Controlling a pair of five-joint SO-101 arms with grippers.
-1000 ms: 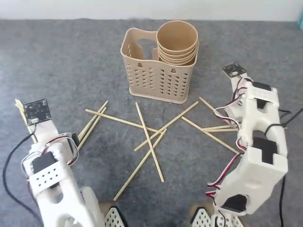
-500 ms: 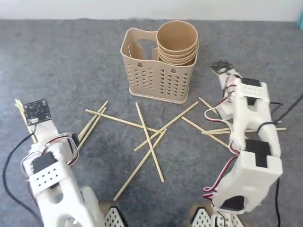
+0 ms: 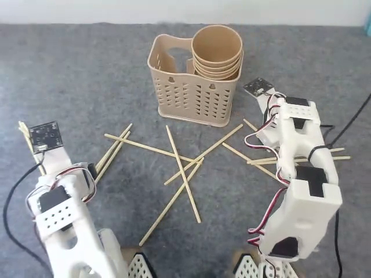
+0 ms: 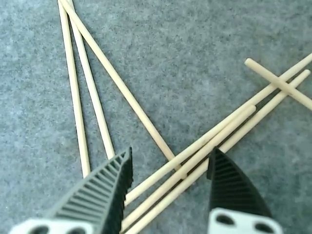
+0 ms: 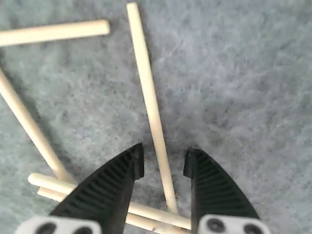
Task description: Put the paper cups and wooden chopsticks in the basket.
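Observation:
A stack of brown paper cups stands inside the beige perforated basket at the back of the grey carpet. Several wooden chopsticks lie scattered and crossed in front of it. My left gripper is open low over the carpet, its fingers straddling a few crossed chopsticks. My right gripper is also open, close above the carpet, and a single chopstick runs lengthwise through the gap between its fingers without being clamped. In the high view the right arm stands right of the basket.
The left arm stands at the near left, next to a pair of chopsticks. More chopsticks lie under and beside the right arm. The carpet behind the basket is bare.
The right arm has swung left and forward, toward the basket, over the chopsticks on the right. The left arm has not moved, and the chopsticks lie as before.

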